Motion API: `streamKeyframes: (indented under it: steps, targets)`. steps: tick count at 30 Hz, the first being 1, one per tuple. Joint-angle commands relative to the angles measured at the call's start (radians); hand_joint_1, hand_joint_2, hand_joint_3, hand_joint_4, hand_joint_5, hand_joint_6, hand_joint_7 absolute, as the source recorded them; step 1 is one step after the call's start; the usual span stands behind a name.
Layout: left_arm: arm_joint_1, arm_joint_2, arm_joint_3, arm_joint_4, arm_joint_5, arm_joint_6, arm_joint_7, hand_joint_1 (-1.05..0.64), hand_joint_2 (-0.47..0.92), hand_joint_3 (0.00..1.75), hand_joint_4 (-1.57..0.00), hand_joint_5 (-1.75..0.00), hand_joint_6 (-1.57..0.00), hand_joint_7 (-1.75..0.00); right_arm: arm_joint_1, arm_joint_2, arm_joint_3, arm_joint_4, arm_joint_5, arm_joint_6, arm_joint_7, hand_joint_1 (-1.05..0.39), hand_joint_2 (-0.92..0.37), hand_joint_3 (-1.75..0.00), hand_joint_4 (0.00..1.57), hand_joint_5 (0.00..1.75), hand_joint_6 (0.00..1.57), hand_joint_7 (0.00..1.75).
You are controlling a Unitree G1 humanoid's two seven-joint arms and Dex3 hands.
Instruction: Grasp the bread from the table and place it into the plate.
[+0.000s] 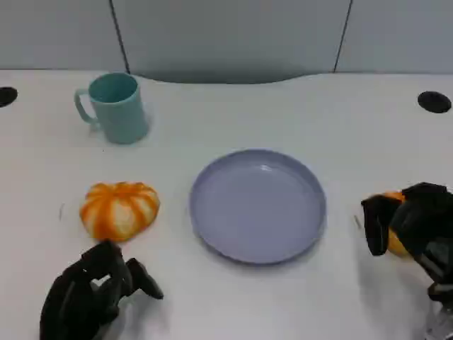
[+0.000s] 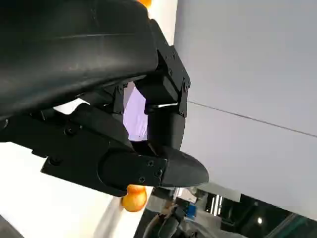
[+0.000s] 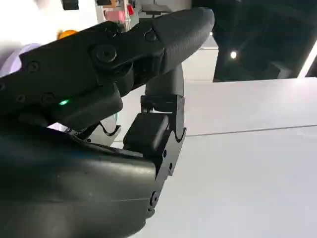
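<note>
Lying just beyond left hand (image 1: 92, 290) fingers (image 1: 145, 282): bread (image 1: 119, 210), untouched.

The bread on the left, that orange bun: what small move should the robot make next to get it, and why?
Probably ease the left hand forward over the bread. The hand holds nothing and sits just short of the bun, which lies untouched on the table beside the plate, still bare.
</note>
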Motion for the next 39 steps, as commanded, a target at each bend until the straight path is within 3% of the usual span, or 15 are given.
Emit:
streamKeyframes:
  steps: [1, 2, 3, 6, 16, 20, 22, 25, 27, 30, 31, 33, 35, 37, 39]
  targets:
    - [0.001, 0.013, 0.000, -0.006, 0.008, -0.012, 0.007, -0.83, 0.92, 0.29, -0.59, -1.57, -0.75, -1.49, -0.006, -0.024, 0.004, 0.006, -0.011, -0.021, -0.021, -0.50, -0.92, -0.04, 0.93, 1.75, 1.02, 0.90]
    - [-0.001, 0.016, 0.000, -0.002, 0.008, -0.008, 0.006, -0.84, 0.92, 0.29, -0.59, -1.57, -0.75, -1.49, -0.008, -0.019, -0.006, 0.009, 0.004, -0.005, -0.009, -0.50, -0.92, -0.04, 0.93, 1.75, 1.01, 0.94]
    - [-0.005, 0.018, 0.001, 0.003, 0.006, -0.006, 0.001, -0.84, 0.92, 0.29, -0.59, -1.58, -0.75, -1.48, -0.013, -0.013, -0.019, 0.010, 0.023, 0.004, 0.014, -0.45, -0.92, -0.02, 0.92, 1.75, 1.02, 0.76]
    - [-0.009, 0.020, 0.003, 0.010, 0.002, -0.005, -0.006, -0.84, 0.92, 0.28, -0.58, -1.59, -0.75, -1.47, -0.020, -0.004, -0.039, 0.014, 0.047, 0.010, 0.051, -0.42, -0.92, -0.03, 0.91, 1.75, 1.04, 0.60]
    - [-0.014, 0.017, 0.010, 0.020, -0.006, -0.008, -0.020, -0.83, 0.92, 0.27, -0.58, -1.61, -0.77, -1.43, -0.003, -0.013, -0.002, 0.005, -0.007, -0.002, -0.022, -0.46, -0.92, -0.03, 0.93, 1.75, 1.09, 0.64]
    - [-0.011, 0.017, -0.005, 0.009, 0.043, -0.125, -0.009, -0.84, 0.92, 0.28, -0.52, -1.58, -0.69, -1.39, -0.016, -0.011, -0.019, 0.013, 0.013, 0.005, 0.018, -0.44, -0.92, -0.03, 0.92, 1.75, 1.06, 0.62]
    - [-0.008, 0.032, -0.024, -0.042, 0.099, -0.227, 0.012, -0.82, 0.92, 0.24, -0.45, -1.36, -0.62, -1.17, -0.020, -0.010, -0.025, 0.016, 0.015, 0.001, 0.009, -0.49, -0.91, -0.06, 0.92, 1.75, 1.00, 0.77]
    - [0.014, 0.053, -0.036, -0.154, 0.212, -0.348, 0.115, -0.77, 0.92, 0.10, -0.47, -1.11, -0.66, -0.78, -0.033, -0.002, -0.047, 0.023, 0.035, 0.003, 0.027, -0.46, -0.92, -0.04, 0.91, 1.75, 1.05, 0.58]
    - [0.020, 0.064, -0.043, -0.175, 0.270, -0.414, 0.177, -0.74, 0.92, 0.08, -0.46, -1.06, -0.66, -0.68, -0.037, 0.003, -0.058, 0.026, 0.048, 0.005, 0.040, -0.42, -0.92, -0.04, 0.91, 1.75, 1.07, 0.56]
    - [0.024, 0.118, 0.002, -0.307, 0.534, -0.506, 0.354, -0.70, 0.92, 0.03, -0.29, -0.91, -0.53, -0.48, -0.041, -0.008, -0.052, 0.032, 0.032, -0.009, 0.057, -0.44, -0.92, -0.06, 0.90, 1.75, 0.95, 0.89]
    - [0.019, 0.133, 0.014, -0.340, 0.602, -0.517, 0.406, -0.71, 0.92, 0.02, -0.24, -0.85, -0.51, -0.40, -0.045, -0.001, -0.064, 0.032, 0.046, -0.005, 0.069, -0.44, -0.92, -0.06, 0.90, 1.75, 0.92, 0.94]
    - [0.004, 0.152, 0.019, -0.364, 0.685, -0.522, 0.497, -0.72, 0.91, 0.00, -0.17, -0.72, -0.50, -0.22, -0.049, 0.003, -0.074, 0.034, 0.054, -0.002, 0.084, -0.42, -0.92, -0.06, 0.89, 1.75, 0.95, 0.69]
    - [-0.017, 0.184, 0.015, -0.369, 0.792, -0.494, 0.598, -0.73, 0.91, 0.00, -0.16, -0.69, -0.50, -0.17, -0.047, -0.004, -0.064, 0.038, 0.036, -0.009, 0.072, -0.43, -0.92, -0.07, 0.88, 1.75, 0.97, 0.64]
    - [-0.055, 0.238, 0.002, -0.351, 0.961, -0.425, 0.733, -0.86, 0.92, 0.10, -0.03, -0.51, -0.35, -0.07, -0.043, -0.007, -0.053, 0.038, 0.018, -0.008, 0.044, -0.46, -0.92, -0.06, 0.90, 1.75, 0.99, 0.79]
    - [-0.090, 0.280, -0.033, -0.309, 1.090, -0.361, 0.859, -0.94, 0.92, 0.11, -0.01, -0.35, -0.26, -0.02, -0.041, -0.008, -0.050, 0.038, 0.013, 0.002, 0.033, -0.45, -0.92, -0.04, 0.91, 1.75, 1.02, 0.78]
